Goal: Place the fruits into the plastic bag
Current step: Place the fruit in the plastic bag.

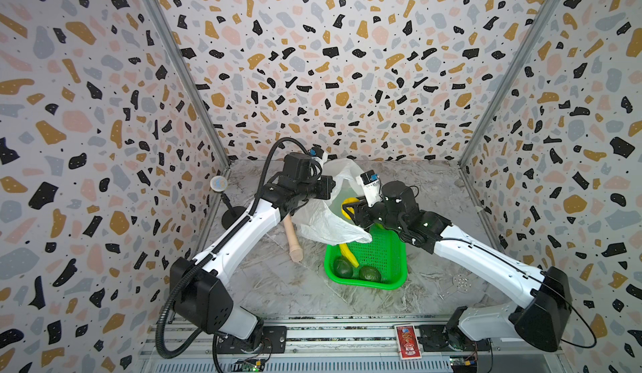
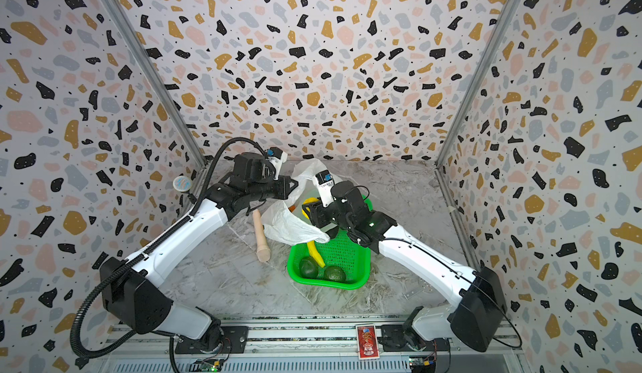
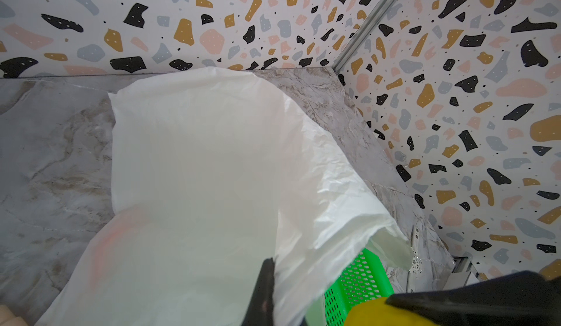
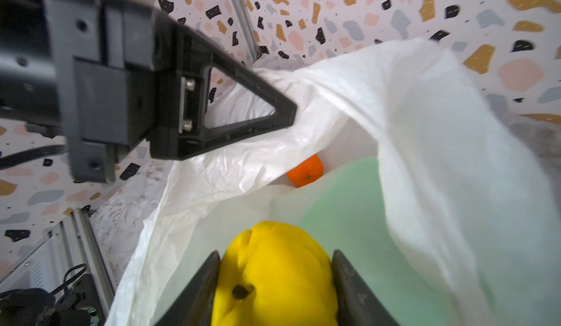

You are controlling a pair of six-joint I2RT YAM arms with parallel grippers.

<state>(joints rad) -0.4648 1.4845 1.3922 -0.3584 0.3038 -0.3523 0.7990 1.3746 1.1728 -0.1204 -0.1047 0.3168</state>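
Observation:
My left gripper is shut on the rim of the translucent white plastic bag and holds its mouth up and open. A yellow fruit sits between the fingers of my right gripper, which is shut on it at the bag's mouth. An orange lies inside the bag. A banana and two dark avocados rest in the green basket.
A beige wooden stick lies on the marble table just left of the bag. A black stand with a round disc is by the left wall. A red card lies on the front rail.

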